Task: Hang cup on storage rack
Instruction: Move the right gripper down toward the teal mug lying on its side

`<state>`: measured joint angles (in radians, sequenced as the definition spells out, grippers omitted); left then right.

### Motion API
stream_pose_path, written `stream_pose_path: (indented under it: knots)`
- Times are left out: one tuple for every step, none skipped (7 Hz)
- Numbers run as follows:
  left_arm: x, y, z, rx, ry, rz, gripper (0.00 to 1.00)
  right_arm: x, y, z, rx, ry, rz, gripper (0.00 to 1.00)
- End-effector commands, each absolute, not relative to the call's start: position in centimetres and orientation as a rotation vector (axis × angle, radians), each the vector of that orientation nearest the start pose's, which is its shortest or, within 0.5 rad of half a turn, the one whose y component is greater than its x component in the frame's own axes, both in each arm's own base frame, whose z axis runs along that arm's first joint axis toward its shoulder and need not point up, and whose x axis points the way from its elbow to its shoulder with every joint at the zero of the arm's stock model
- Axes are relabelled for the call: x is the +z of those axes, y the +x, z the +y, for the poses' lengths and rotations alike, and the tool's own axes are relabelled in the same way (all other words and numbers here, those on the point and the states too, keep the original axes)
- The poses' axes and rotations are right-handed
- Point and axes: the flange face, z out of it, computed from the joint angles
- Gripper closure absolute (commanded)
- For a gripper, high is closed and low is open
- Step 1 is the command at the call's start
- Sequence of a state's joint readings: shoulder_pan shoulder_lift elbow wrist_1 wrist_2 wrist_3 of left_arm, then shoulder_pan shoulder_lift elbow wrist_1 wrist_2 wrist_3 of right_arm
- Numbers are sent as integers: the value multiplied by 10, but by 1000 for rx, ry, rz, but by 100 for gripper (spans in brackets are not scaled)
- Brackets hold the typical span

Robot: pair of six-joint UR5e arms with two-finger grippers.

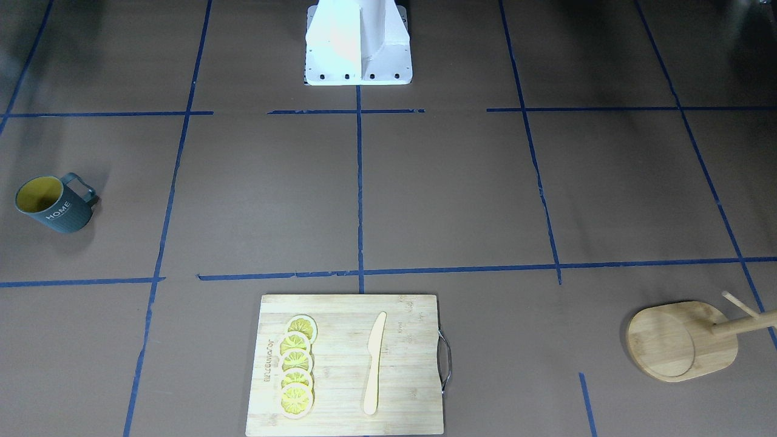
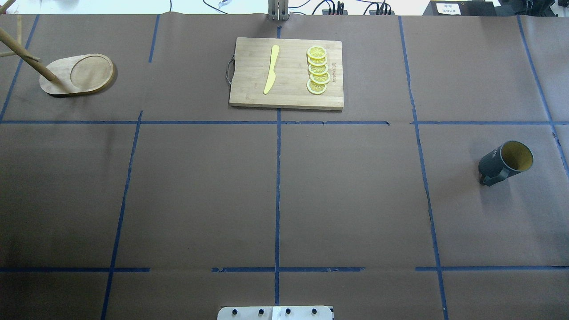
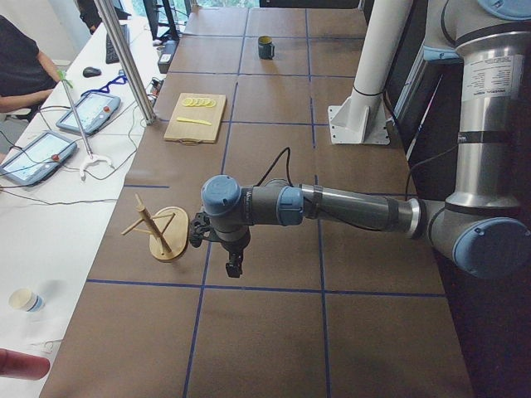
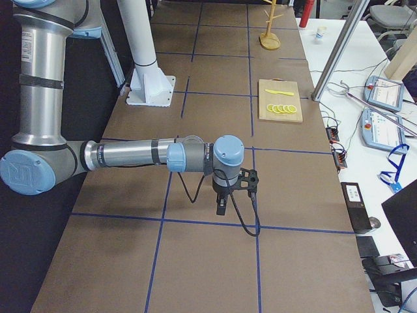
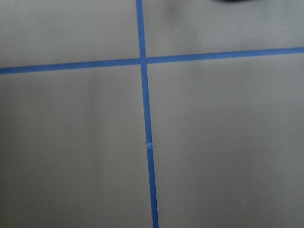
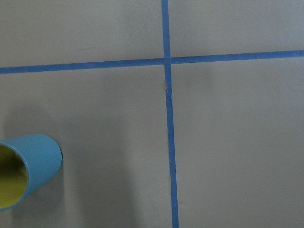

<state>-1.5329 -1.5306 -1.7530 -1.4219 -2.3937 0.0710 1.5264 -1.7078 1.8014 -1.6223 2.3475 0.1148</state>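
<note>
The cup [image 1: 53, 206], dark teal-grey with a yellow inside and "HOME" lettering, stands upright on the table's right end [image 2: 506, 162]. Its rim shows at the lower left of the right wrist view [image 6: 23, 171]. The bamboo storage rack [image 2: 78, 73] stands at the far left end [image 1: 680, 340], empty. My left gripper [image 3: 235, 267] hangs above the table close to the rack [image 3: 162, 232]. My right gripper [image 4: 221, 207] hangs above the table at the right end. Both are open. Neither gripper shows in the overhead, front-facing or wrist views.
A bamboo cutting board [image 2: 249, 89] with lemon slices [image 2: 318, 70] and a wooden knife [image 2: 271, 69] lies at the far middle. The robot's white base [image 1: 358, 45] stands at the near edge. A side table with tablets [image 3: 41, 153] runs along the far side.
</note>
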Motion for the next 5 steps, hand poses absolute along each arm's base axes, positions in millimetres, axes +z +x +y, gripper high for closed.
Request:
stream_pose_path:
  knots:
    - [583, -44, -474, 117, 43, 811, 0, 616, 43, -435, 34, 30, -790, 0]
    - [579, -45, -471, 119, 50, 799, 0, 613, 42, -435, 28, 37, -792, 0]
    - [581, -44, -471, 113, 42, 799, 0, 618, 42, -435, 32, 26, -790, 0]
    - [580, -43, -471, 103, 39, 801, 0, 619, 42, -433, 29, 27, -791, 0]
    - [584, -43, -471, 91, 28, 798, 0, 621, 41, -433, 33, 21, -793, 0]
